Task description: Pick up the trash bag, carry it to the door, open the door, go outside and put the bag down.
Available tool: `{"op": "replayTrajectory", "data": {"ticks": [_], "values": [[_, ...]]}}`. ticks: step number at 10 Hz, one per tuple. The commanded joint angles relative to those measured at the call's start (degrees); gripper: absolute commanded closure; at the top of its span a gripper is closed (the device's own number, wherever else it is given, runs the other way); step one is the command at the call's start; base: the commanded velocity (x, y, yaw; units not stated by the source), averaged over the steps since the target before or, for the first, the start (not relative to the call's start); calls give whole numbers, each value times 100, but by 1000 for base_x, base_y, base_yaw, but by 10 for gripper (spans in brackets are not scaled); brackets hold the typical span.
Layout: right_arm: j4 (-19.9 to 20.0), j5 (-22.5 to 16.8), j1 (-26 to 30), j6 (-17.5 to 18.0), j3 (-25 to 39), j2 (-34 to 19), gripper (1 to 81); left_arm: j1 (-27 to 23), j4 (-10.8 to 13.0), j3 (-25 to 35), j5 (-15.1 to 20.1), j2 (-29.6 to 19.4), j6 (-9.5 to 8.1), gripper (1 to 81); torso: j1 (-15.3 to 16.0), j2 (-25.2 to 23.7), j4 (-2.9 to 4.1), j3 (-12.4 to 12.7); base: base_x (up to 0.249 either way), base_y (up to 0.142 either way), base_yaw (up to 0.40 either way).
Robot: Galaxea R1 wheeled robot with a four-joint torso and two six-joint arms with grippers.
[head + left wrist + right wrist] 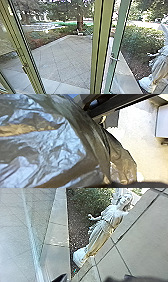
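Note:
The trash bag (57, 144), translucent grey and crumpled, bulges close to the camera in the left wrist view. Its folds run down to the dark edge of my left gripper (120, 184), which is shut on it. In the head view, green-framed glass doors stand before me, with a metal handle (114, 58) on the narrow right-hand door frame (120, 37). How far that door stands open I cannot tell. Dark parts of my right gripper (136, 279) show in the right wrist view, near a pane of glass (41, 220) and above paving.
Beyond the glass lies a paved yard (60, 57) with a pale border and planting beds. A pale statue (160, 65) stands at the right beside a bush (140, 38). A tree trunk (80, 22) rises behind the yard. Another green frame (23, 50) slants at the left.

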Motion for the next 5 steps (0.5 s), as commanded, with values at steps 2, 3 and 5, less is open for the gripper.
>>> {"op": "replayTrajectory", "data": {"ticks": [2,3,5], "values": [[-960,541,782,-806,-1119,313,10,-55,-28,64,488,-19,-2,811,-5,-2,0,2,0,0,0],[-1073,541,738,-983,-1356,418,10,-55,-28,64,488,-19,-2,811,-9,-5,0,2,0,0,0],[-1162,673,650,-1011,-1640,454,10,-55,-54,64,497,-19,-2,811,-13,-7,0,4,0,0,0]]}}
